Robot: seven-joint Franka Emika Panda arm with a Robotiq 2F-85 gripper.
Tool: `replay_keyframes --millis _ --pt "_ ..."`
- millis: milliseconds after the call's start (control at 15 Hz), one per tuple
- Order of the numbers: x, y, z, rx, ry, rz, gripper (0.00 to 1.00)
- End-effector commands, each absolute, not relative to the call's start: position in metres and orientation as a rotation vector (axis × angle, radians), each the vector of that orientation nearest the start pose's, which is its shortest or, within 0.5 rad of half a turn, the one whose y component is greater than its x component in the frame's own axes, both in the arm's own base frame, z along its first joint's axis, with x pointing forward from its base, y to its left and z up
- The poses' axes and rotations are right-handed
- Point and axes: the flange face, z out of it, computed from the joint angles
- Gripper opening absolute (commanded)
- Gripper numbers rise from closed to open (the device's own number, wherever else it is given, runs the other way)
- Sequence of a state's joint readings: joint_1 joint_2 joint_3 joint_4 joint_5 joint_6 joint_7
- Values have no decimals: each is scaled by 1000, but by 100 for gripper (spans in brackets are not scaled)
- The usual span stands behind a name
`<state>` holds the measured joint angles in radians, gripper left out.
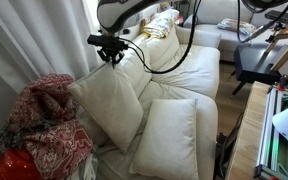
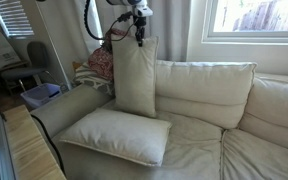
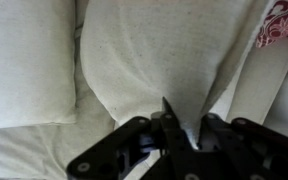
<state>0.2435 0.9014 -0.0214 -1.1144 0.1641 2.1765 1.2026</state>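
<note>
Jaws clamped on the top edge of the upright pillow (image 2: 134,78), which stands on the sofa (image 2: 214,90) seat by the armrest. Second pillow (image 2: 114,135) lies flat just in front. Red blanket (image 1: 46,125) sits at the sofa's end.

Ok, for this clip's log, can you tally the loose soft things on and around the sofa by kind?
Cream pillows: 2 (the held pillow, pinched at its top edge by the gripper, and the flat pillow lying on the sofa seat)
Red patterned cloth: 1 (heaped at the sofa's end)
Total: 3
</note>
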Motion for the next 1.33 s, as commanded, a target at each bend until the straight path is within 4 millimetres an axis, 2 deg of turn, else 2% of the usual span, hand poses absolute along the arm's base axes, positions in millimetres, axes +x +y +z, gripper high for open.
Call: replay_keyframes --millis 0,333,600,800,867,1000,1200,1267 --pt "733 185 347 -2495 1512 61 5" --pt "698 202 409 -2468 1398 145 5" --pt "664 213 438 -2495 1303 179 5" --pt "643 228 443 -2455 1303 235 5" --pt "667 228 430 -2495 1316 184 18" --pt "655 233 430 -2496 1310 212 18" --pt "650 233 428 -2497 1312 226 18" --pt "652 233 435 -2436 1371 235 5"
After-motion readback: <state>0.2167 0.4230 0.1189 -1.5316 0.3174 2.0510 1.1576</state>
